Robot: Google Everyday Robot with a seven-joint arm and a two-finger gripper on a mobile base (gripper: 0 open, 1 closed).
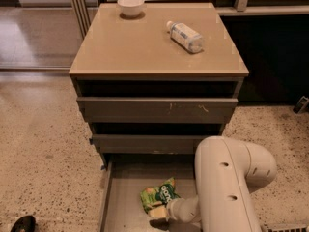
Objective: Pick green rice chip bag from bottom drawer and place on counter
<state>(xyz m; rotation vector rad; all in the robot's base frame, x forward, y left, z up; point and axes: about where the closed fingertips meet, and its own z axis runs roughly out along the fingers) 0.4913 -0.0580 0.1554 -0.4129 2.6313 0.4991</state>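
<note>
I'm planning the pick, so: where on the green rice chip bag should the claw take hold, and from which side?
Probably its near end, from above on the camera's side. The green rice chip bag lies flat and slanted on the floor of the bottom drawer, its far end nearer the upper drawers. The claw sits right at that near end.

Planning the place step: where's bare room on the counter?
The counter is bare across the front half and left side, bordered by the white bowl at the back edge and the lying bottle back right; that corner is tightest. The gripper is in the bottom drawer at the green rice chip bag.
</note>
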